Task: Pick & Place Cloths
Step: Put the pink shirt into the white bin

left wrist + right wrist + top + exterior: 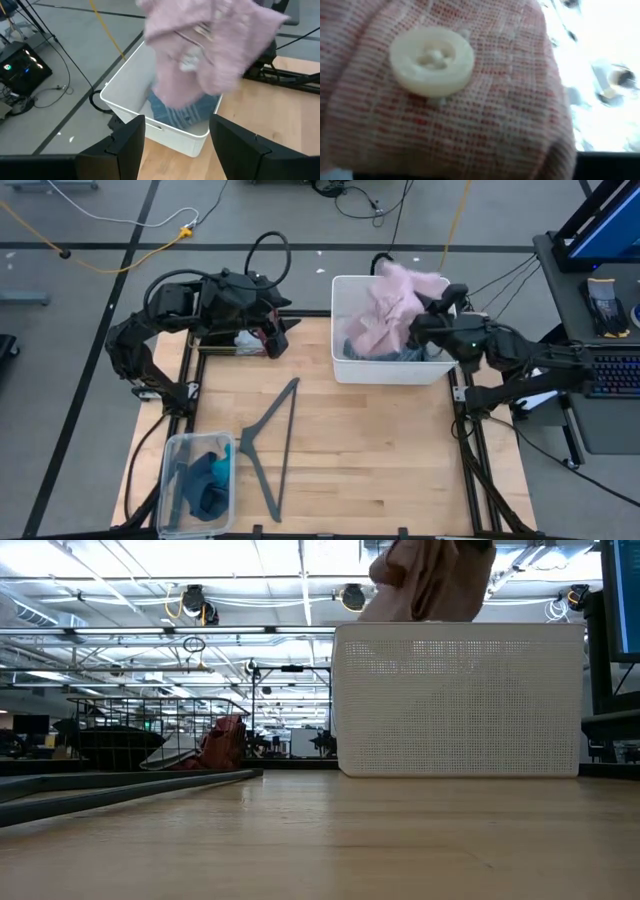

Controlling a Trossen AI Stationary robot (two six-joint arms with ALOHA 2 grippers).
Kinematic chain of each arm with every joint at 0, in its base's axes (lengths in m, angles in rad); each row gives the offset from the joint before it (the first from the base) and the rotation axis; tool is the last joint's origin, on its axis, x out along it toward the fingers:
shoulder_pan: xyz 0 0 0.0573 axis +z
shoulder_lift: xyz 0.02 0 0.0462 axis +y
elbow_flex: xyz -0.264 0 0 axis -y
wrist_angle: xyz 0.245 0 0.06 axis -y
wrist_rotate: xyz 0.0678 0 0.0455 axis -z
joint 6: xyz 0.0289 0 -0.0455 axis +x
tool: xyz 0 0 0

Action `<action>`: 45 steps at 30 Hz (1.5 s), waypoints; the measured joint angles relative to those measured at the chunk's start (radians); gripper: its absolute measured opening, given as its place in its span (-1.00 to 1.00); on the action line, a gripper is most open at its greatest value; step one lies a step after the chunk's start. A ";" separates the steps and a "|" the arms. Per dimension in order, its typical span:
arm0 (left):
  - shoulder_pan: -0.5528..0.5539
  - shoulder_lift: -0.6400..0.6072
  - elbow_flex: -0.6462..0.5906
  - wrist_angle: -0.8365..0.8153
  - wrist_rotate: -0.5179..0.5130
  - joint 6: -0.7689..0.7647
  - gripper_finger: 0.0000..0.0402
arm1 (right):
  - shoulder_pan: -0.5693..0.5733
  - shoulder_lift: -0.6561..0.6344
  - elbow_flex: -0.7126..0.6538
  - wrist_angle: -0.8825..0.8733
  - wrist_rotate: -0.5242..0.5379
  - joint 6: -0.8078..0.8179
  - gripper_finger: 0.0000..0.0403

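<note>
Over the white basket (345,370) at the table's far right, the right gripper (420,330) is clamped shut on the pink shirt (385,310), arm bent in from the right edge w/ wrist reaching toward the bin's middle. Shirt hangs bunched above the rim, a white button (431,60) pressed up close to the wrist cam. Blue striped cloth (182,112) lies inside the basket under it. Left gripper (272,338) waits at the far left edge, arm folded, fingers (125,147) apart, nothing btwn them. Teal pieces (208,480) sit in a clear bin (168,470) near-left; grey hanger (268,440) lies flat mid-table.
</note>
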 joint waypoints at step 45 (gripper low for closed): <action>-0.032 0.001 -0.048 -0.005 0.061 0.001 0.12 | -0.543 0.008 -0.289 0.229 -0.999 0.054 -0.87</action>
